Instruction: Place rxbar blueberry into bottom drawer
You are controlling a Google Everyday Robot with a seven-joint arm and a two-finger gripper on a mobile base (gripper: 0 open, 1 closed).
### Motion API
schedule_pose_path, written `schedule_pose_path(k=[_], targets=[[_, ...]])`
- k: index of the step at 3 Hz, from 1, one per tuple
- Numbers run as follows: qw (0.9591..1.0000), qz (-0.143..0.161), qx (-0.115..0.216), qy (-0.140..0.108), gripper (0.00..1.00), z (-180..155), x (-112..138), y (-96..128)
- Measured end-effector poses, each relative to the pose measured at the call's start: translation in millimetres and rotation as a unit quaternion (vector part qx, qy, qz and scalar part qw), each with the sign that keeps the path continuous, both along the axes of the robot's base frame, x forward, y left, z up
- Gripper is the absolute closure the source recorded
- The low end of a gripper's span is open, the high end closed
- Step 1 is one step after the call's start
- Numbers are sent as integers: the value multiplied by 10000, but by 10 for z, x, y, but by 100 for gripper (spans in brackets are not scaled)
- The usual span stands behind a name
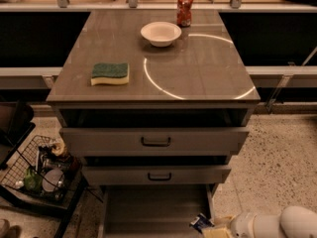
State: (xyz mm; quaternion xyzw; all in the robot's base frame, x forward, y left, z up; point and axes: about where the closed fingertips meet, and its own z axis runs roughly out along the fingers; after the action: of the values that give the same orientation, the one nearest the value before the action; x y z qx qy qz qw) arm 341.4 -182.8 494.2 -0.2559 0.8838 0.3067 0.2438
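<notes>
The rxbar blueberry [200,222], a small dark-blue wrapper with white markings, is held at the lower right, over the front right corner of the bottom drawer [148,209]. The gripper [212,228] comes in from the bottom right on a white arm and is shut on the bar with pale fingers. The bottom drawer is pulled out, a wide shallow grey tray with a bare floor. Part of the gripper runs off the lower edge of the camera view.
Two upper drawers with dark handles [156,142] stand partly pulled out above. On the cabinet top lie a green-and-yellow sponge [110,73], a white bowl [161,33] and a red can [184,9]. A black wire basket [37,175] of items sits on the floor at left.
</notes>
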Motion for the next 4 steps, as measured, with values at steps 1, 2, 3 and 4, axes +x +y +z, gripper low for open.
schedule_pose_path(k=[1, 2, 3, 4], targets=[[9994, 143, 261, 191, 100, -710, 81, 317], [9969, 239, 644, 395, 100, -1295, 171, 686], [9939, 239, 892, 603, 100, -1577, 89, 877], [9938, 248, 906, 598, 100, -1592, 106, 901]])
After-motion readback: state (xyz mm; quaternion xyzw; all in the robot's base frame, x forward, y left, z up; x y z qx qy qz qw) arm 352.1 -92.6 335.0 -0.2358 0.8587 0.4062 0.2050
